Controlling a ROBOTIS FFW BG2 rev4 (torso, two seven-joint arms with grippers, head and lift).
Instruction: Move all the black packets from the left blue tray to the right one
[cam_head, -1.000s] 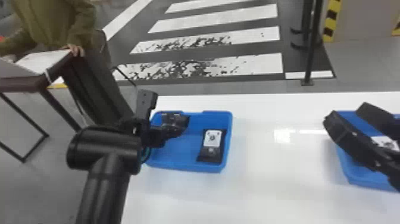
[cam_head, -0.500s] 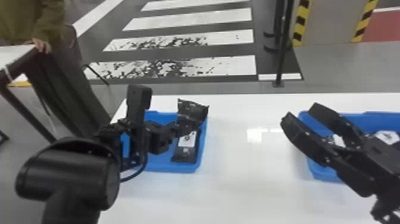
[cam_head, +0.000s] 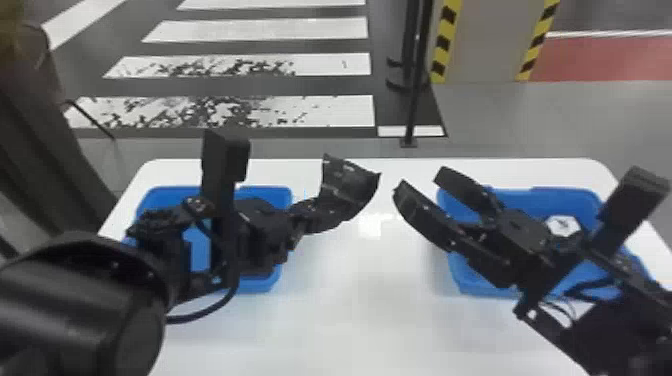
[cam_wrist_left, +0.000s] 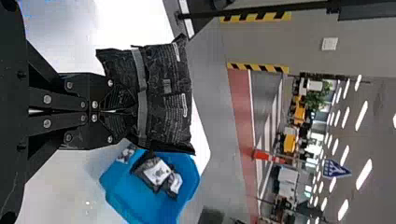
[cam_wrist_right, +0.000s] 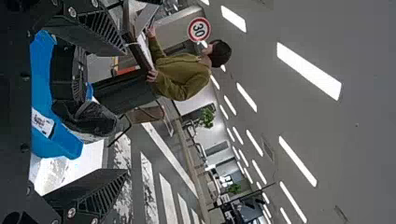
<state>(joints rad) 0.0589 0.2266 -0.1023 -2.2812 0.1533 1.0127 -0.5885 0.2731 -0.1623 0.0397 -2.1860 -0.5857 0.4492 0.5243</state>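
Some packets in right tray; left gripper pinches held packet between left tray and right; right gripper spread.

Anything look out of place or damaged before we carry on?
Nothing clearly stands out. The crinkled black plastic packet is pinched in the left hand, with no tear or spill that I can see. In the right blue plastic tray, black packets with white labels lie askew, which looks harmless.
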